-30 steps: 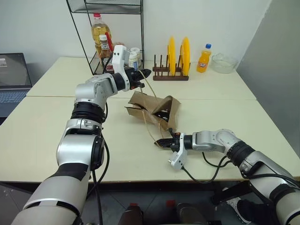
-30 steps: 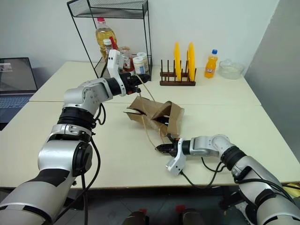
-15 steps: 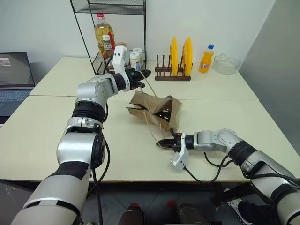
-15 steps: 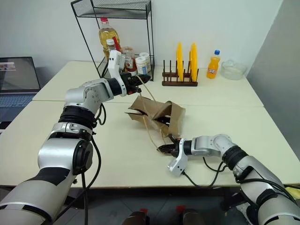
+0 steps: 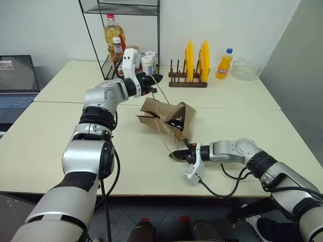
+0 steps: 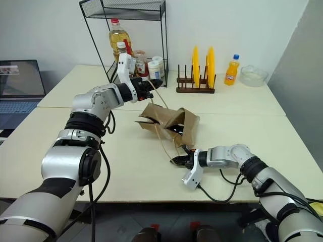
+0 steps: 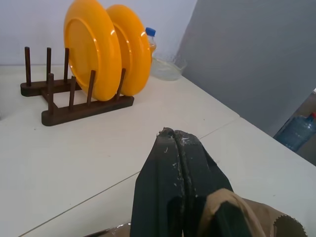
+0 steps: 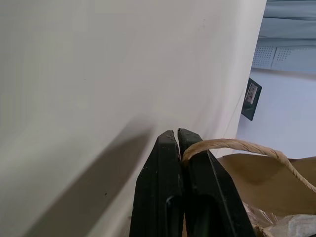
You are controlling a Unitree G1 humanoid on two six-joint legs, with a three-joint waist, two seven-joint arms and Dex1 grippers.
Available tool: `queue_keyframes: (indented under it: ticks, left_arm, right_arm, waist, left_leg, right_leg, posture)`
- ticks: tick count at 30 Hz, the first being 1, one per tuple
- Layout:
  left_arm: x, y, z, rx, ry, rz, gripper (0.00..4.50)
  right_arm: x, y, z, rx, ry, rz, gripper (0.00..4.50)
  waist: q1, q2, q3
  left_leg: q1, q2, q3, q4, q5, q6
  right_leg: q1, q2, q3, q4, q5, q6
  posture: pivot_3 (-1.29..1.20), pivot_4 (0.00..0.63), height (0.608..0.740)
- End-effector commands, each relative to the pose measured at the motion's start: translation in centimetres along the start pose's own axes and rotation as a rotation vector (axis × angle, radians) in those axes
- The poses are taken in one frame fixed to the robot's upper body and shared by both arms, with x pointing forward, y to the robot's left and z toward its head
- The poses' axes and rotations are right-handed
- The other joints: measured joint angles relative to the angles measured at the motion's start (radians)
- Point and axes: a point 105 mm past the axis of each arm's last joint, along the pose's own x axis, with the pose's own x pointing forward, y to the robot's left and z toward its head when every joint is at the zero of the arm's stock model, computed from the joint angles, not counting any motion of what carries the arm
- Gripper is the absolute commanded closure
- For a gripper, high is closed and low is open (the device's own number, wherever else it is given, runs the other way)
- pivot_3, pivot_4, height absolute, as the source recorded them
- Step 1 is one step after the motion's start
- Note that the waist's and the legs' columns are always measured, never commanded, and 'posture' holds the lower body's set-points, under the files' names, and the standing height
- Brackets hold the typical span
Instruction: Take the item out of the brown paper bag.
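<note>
Mid-table: brown paper bag [image 5: 168,117] crumpled, mouth agape
Left gripper [image 5: 157,78]: clenched on one cord handle [image 5: 160,94], raised
Right gripper [image 5: 175,154]: clenched on the other cord handle [image 8: 237,144], near front edge

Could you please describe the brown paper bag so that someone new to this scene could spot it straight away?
On the cream table, look to the middle, in front of the wooden plate rack with its two yellow plates. There lies the brown paper bag, crumpled and tipped over. Unlike anything nearby, it has thin tan cord handles, each pinched in a shut tool.
</note>
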Motion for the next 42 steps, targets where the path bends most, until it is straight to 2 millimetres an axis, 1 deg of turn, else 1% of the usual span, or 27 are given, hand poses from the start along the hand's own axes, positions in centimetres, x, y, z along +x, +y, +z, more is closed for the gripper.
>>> queue_keyframes:
  ticks: [1, 5, 24, 28, 32, 39, 42]
  left_arm:
    - [-1.2, -1.5, 8.0, 0.127, -0.239, -0.017, 4.50]
    - [-1.2, -1.6, 8.0, 0.127, -0.239, -0.021, 4.50]
    - [-1.0, -1.9, 8.4, 0.125, -0.248, -0.025, 4.50]
    - [-1.0, -1.8, 8.4, 0.123, -0.251, -0.024, 4.50]
    - [-1.1, -1.7, 8.5, 0.121, -0.256, -0.019, 4.50]
    - [-1.0, -1.7, 8.7, 0.120, -0.265, -0.019, 4.50]
    - [-0.9, -1.8, 8.8, 0.120, -0.271, -0.016, 4.50]
  right_arm:
    - [-4.7, 16.8, 6.0, 0.125, -0.115, 0.698, 4.48]
    - [-4.7, 16.8, 6.1, 0.128, -0.119, 0.700, 4.48]
    - [-5.1, 16.9, 6.2, 0.136, -0.124, 0.713, 4.48]
    - [-5.2, 17.0, 6.3, 0.136, -0.126, 0.719, 4.48]
    - [-5.2, 17.1, 6.4, 0.136, -0.130, 0.726, 4.48]
    - [-5.6, 17.4, 6.5, 0.131, -0.137, 0.753, 4.48]
    - [-5.8, 17.6, 6.5, 0.132, -0.138, 0.766, 4.48]
  waist:
    - [0.001, 0.000, 0.000]
    - [0.001, 0.000, 0.000]
    - [0.002, -0.002, -0.001]
    - [0.002, -0.002, -0.001]
    - [0.002, -0.004, -0.002]
    - [0.004, -0.006, -0.004]
    - [0.017, -0.010, -0.008]
  left_leg:
    - [0.000, 0.000, -0.001, 0.000, 0.000, 0.000]
    - [-0.001, -0.001, -0.003, 0.000, 0.000, 0.000]
    - [-0.002, -0.006, -0.007, -0.001, -0.001, -0.001]
    - [-0.002, -0.013, -0.008, -0.002, -0.001, -0.001]
    - [-0.003, -0.015, -0.009, -0.002, 0.000, 0.000]
    - [-0.005, -0.016, -0.012, -0.002, 0.000, 0.001]
    - [-0.007, -0.017, -0.015, -0.002, 0.000, 0.000]
  right_leg:
    - [0.000, 0.000, 0.000, 0.000, 0.000, 0.000]
    - [0.001, -0.004, 0.000, 0.000, -0.001, 0.000]
    - [0.001, -0.006, -0.001, 0.000, -0.003, 0.001]
    - [0.001, -0.011, -0.001, 0.000, -0.003, 0.002]
    - [0.001, -0.014, 0.000, 0.000, -0.005, 0.005]
    - [0.001, -0.014, 0.000, -0.001, -0.005, 0.005]
    - [0.001, -0.015, -0.002, -0.002, -0.006, 0.006]
  posture:
    - [0.00, 0.150, 0.740]
    - [0.00, 0.150, 0.740]
    - [0.00, 0.150, 0.740]
    - [0.00, 0.150, 0.740]
    - [0.00, 0.150, 0.740]
    - [0.00, 0.150, 0.740]
    - [0.00, 0.150, 0.740]
